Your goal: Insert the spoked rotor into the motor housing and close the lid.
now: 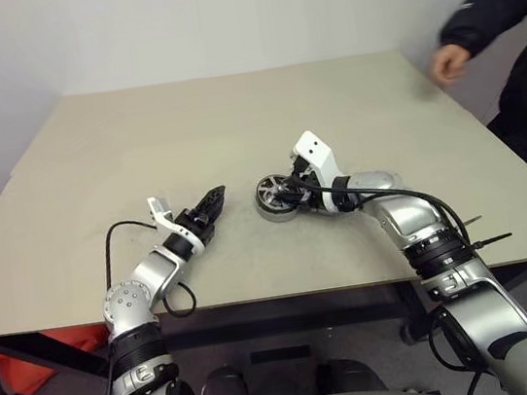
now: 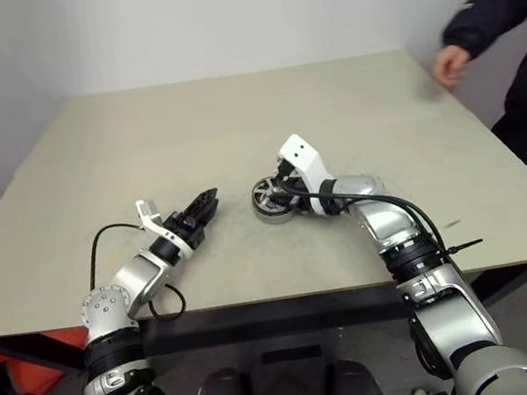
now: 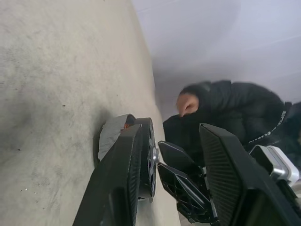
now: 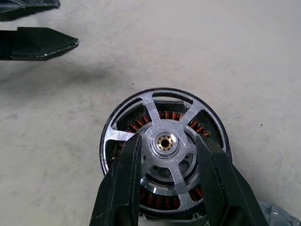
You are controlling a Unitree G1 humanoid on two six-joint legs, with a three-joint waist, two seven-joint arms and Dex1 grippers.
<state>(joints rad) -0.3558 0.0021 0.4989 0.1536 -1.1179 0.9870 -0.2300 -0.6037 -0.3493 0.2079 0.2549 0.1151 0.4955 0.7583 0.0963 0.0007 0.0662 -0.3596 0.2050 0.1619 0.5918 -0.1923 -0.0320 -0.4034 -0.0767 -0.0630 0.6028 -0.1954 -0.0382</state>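
The motor housing (image 1: 269, 213) is a squat silver round part standing mid-table. The spoked rotor (image 4: 151, 106) lies inside it, with copper windings (image 4: 165, 115) showing between its silver spokes. My right gripper (image 4: 167, 136) hangs just over the rotor. It is open, its two black fingers straddling the rotor's hub close on either side. My left gripper (image 1: 216, 197) is low over the table a short way left of the housing. It points at the housing, open and with nothing between its fingers (image 4: 47, 42). I see no lid.
A person in a dark sleeve stands at the table's far right corner, one hand (image 1: 449, 61) over the edge. The beige table (image 1: 185, 130) stretches bare behind the housing. A black cable (image 1: 111, 241) loops beside my left forearm near the front edge.
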